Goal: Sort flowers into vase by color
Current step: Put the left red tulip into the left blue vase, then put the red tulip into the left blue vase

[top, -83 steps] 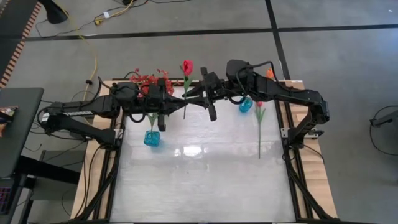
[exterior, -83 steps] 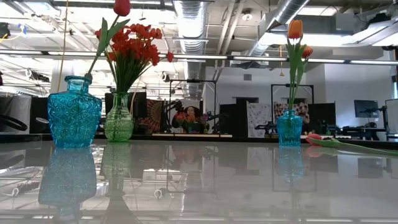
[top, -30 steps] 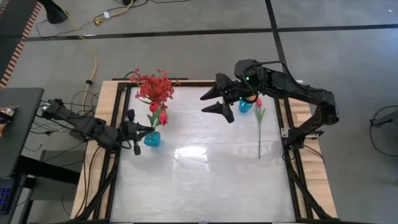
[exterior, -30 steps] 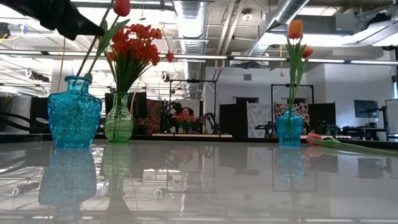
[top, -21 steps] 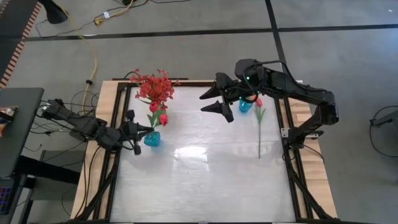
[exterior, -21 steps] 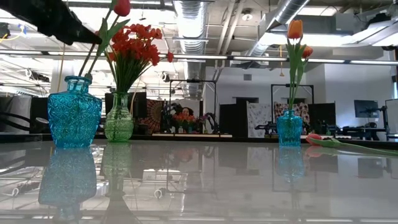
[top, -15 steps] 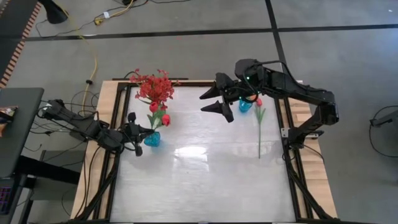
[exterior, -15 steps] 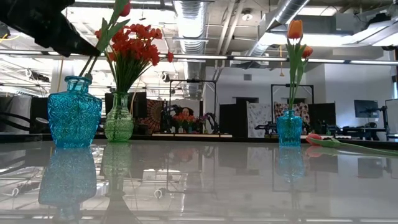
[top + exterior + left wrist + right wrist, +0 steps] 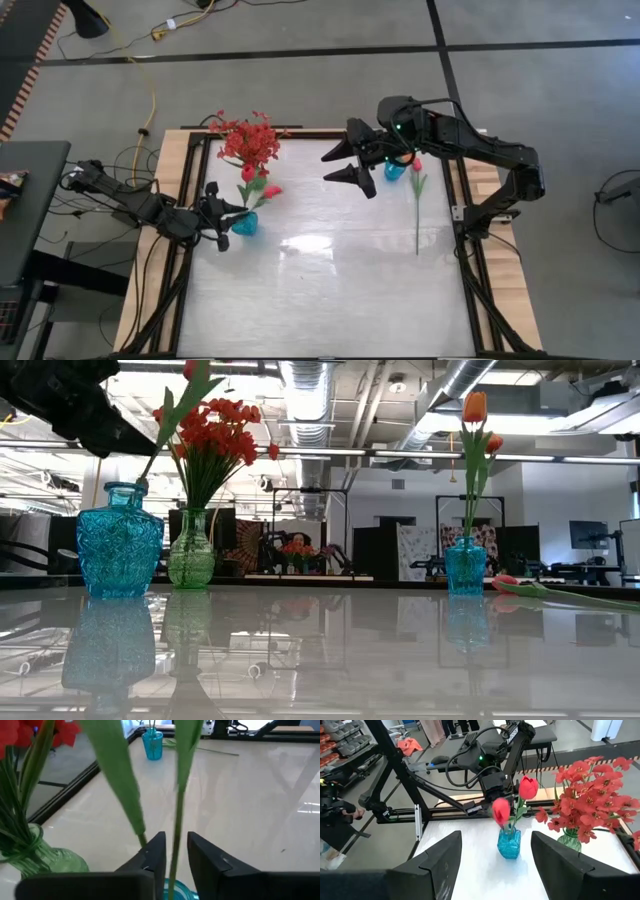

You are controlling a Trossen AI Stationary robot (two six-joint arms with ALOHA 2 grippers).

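Flowers [image 9: 210, 430] stand in vases on glossy white table [image 9: 330, 650].

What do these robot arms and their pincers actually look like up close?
Both arms are black, jointed and slender, with black cables looped along them. The right arm carries a small green light near its wrist. Each ends in two flat, wedge-shaped black fingers: the left gripper has narrow tapered ones, and the right gripper shows broad matte ones.

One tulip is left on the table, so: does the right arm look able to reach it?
Probably yes. The tulip lies flat on the table's right side, nothing over it; the right gripper hangs open nearby.
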